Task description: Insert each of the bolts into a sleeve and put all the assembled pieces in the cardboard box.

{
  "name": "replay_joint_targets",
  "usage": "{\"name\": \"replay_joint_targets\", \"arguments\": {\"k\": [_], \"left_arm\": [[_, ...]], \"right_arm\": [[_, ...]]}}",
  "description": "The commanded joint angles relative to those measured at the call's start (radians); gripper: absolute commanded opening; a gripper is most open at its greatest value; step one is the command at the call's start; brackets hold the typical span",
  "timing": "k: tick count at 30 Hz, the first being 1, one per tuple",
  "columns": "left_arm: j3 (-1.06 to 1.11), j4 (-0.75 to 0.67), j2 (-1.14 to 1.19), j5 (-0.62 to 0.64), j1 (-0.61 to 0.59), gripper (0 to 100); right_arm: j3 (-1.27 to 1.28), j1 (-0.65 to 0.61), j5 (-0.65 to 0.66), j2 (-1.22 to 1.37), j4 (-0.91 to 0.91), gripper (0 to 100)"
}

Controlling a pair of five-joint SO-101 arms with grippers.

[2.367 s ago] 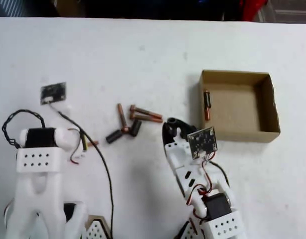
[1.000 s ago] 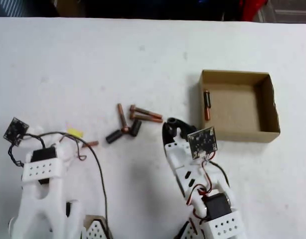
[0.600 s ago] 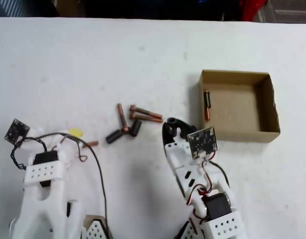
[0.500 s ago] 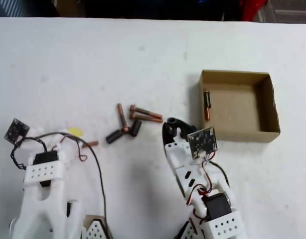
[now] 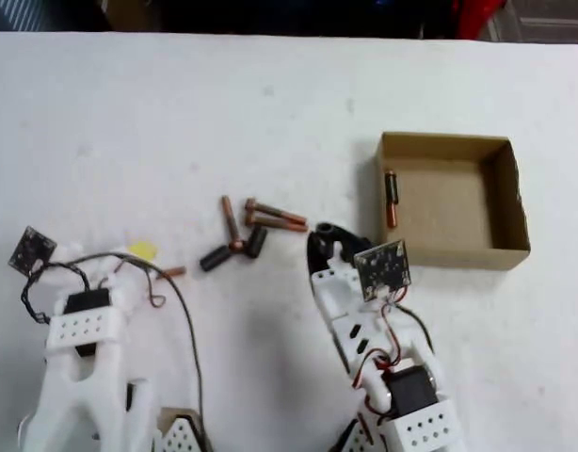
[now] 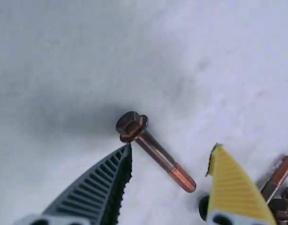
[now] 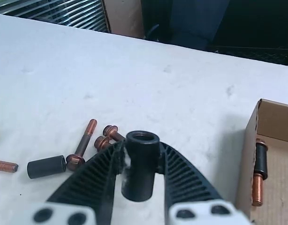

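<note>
Fingers [image 7: 99, 176] of the right gripper [image 7: 141, 146] are clenching a black tubular sleeve [image 7: 139, 180] upright, its bore facing up, probably ready for loading. The left gripper [image 6: 171, 152], ribbed fingers released, is straddling a threaded copper bolt [image 6: 153, 146] lying on the white table [image 5: 270, 104], left of the loose pile [image 5: 247, 231]. One assembled piece [image 5: 391, 198] is lying inside the cardboard box [image 5: 515, 202] at the right.

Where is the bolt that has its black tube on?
In the high view, the finished bolt lies inside the cardboard box, against the wall nearest the loose bolts.
</note>
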Motion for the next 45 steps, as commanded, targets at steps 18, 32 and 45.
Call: {"name": "replay_joint_targets", "arguments": {"k": [18, 32, 45], "left_arm": [[-0.203, -0.049, 0.351, 0.035, 0.035, 28], [-0.321, -0.014, 0.467, 0.1, -0.042, 11], [-0.361, 0.04, 0.476, -0.123, -0.071, 7]], "right_arm": [[0.009, 0.013, 0.018, -0.012, 0.002, 1.8], [0.009, 0.013, 0.018, -0.012, 0.002, 1.9], [0.009, 0.013, 0.018, -0.012, 0.002, 1.9]]}}
